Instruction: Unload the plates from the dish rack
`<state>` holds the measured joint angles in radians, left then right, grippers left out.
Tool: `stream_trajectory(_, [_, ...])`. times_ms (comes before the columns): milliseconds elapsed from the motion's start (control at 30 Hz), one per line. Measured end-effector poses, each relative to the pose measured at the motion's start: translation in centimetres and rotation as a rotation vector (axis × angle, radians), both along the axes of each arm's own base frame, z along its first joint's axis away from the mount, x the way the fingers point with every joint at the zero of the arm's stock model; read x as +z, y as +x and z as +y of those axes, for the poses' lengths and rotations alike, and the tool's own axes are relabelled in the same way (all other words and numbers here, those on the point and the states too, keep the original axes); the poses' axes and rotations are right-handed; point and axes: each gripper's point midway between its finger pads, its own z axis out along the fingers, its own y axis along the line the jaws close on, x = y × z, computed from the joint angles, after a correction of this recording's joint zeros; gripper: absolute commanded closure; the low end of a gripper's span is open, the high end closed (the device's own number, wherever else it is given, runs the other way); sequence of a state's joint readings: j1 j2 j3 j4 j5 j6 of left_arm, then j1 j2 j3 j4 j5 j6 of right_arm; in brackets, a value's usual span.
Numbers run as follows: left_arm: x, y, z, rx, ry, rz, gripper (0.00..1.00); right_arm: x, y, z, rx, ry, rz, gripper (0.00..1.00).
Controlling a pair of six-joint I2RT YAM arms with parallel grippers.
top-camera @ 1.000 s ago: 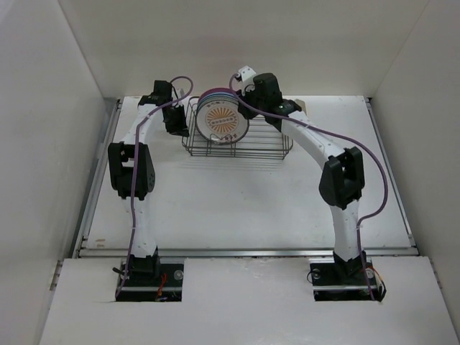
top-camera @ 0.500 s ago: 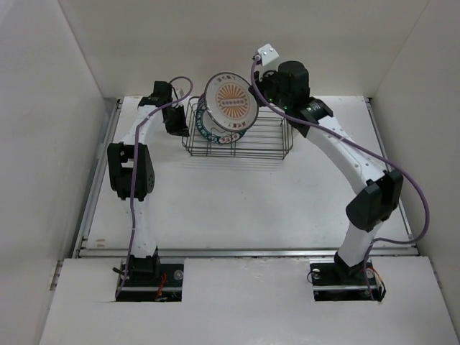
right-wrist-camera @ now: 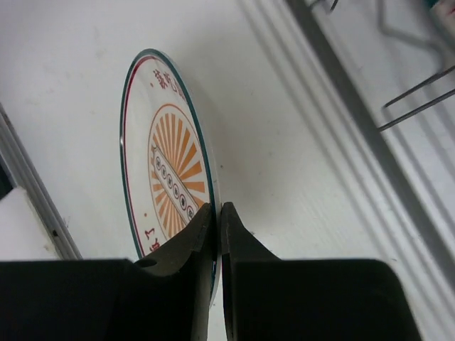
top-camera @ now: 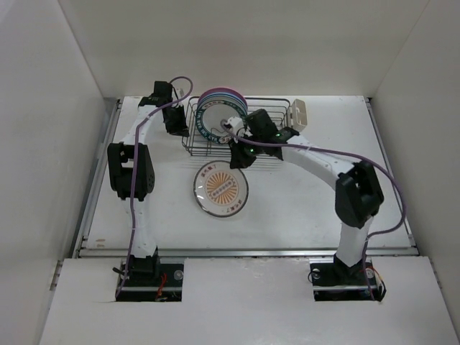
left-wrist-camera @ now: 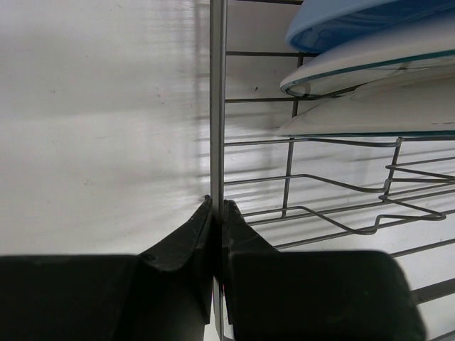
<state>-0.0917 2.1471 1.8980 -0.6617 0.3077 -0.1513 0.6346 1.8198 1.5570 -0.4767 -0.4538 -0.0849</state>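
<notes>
Claw on right arm pinches sunburst plate — nearly closed.

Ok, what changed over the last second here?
The right pincer lifted the sunburst plate out of the dish rack and brought it over the table in front of the rack, its rim still pinched. The left pincer stayed clamped on a rack wire, and the other plates stayed in the rack.
</notes>
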Motion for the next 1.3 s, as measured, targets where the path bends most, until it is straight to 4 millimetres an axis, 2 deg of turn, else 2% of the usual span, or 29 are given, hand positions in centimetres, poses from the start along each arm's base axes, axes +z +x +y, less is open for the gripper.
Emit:
stream_trajectory(67, [0.0,0.0,0.0,-0.002,0.002,-0.002,1.0,-3.7,-0.6,0.5,0.01,-0.054,0.08,1.0])
stream_trajectory(167, [0.0,0.0,0.0,-0.008,0.007,-0.005,0.88,-7.3,-1.1,0.7,-0.002,-0.104,0.162,1.0])
stream_trajectory(233, [0.1,0.0,-0.1,-0.014,0.007,-0.006,0.82,-8.1,-1.1,0.7,-0.02,-0.118,0.181,1.0])
stream_trajectory(300, [0.1,-0.1,-0.3,-0.026,0.008,-0.008,0.76,-8.1,-0.8,0.6,-0.043,-0.125,0.179,0.92])
stream_trajectory(367, [0.2,-0.1,-0.6,-0.048,0.014,-0.017,0.71,-8.1,-0.4,0.5,-0.063,-0.128,0.168,0.81])
stream_trajectory(400, [0.3,-0.1,-0.8,-0.061,0.019,-0.023,0.66,-8.1,-0.2,0.4,-0.072,-0.132,0.163,0.66])
stream_trajectory(467, [0.8,-0.2,-1.0,-0.093,0.034,-0.044,0.61,-8.1,0.2,0.1,-0.095,-0.147,0.147,0.53])
stream_trajectory(500, [1.2,-0.2,-1.2,-0.113,0.044,-0.06,0.59,-8.0,0.3,0.0,-0.101,-0.15,0.141,0.42])
stream_trajectory(600, [2.4,-0.2,-1.1,-0.193,0.115,-0.12,0.58,-6.8,0.6,-0.2,-0.116,-0.142,0.11,0.34])
stream_trajectory(700, [3.6,-0.2,-1.5,-0.274,0.184,-0.181,0.47,-4.5,0.8,-0.2,-0.12,-0.115,0.069,0.31])
stream_trajectory(733, [4.0,-0.1,-1.8,-0.301,0.202,-0.204,0.42,-3.6,1.0,-0.1,-0.123,-0.102,0.056,0.31])
stream_trajectory(800, [5.0,0.7,-2.8,-0.35,0.219,-0.266,0.38,-1.5,1.5,0.0,-0.137,-0.068,0.026,0.31])
stream_trajectory(933, [7.4,2.3,-4.8,-0.421,0.246,-0.387,0.38,1.9,2.9,-1.2,-0.217,0.001,0.009,0.31])
stream_trajectory(1000, [8.8,3.1,-5.5,-0.439,0.256,-0.447,0.38,3.2,4.1,-2.7,-0.286,0.029,0.009,0.31])
stream_trajectory(1100, [10.1,4.3,-5.7,-0.443,0.267,-0.517,0.44,4.6,5.7,-5.2,-0.379,0.058,0.002,0.31])
stream_trajectory(1167, [10.3,5.0,-5.8,-0.445,0.271,-0.54,0.48,5.1,6.3,-6.4,-0.428,0.064,-0.006,0.31])
stream_trajectory(1300, [9.4,6.1,-6.2,-0.456,0.265,-0.552,0.51,5.2,6.4,-7.2,-0.47,0.063,-0.009,0.31])
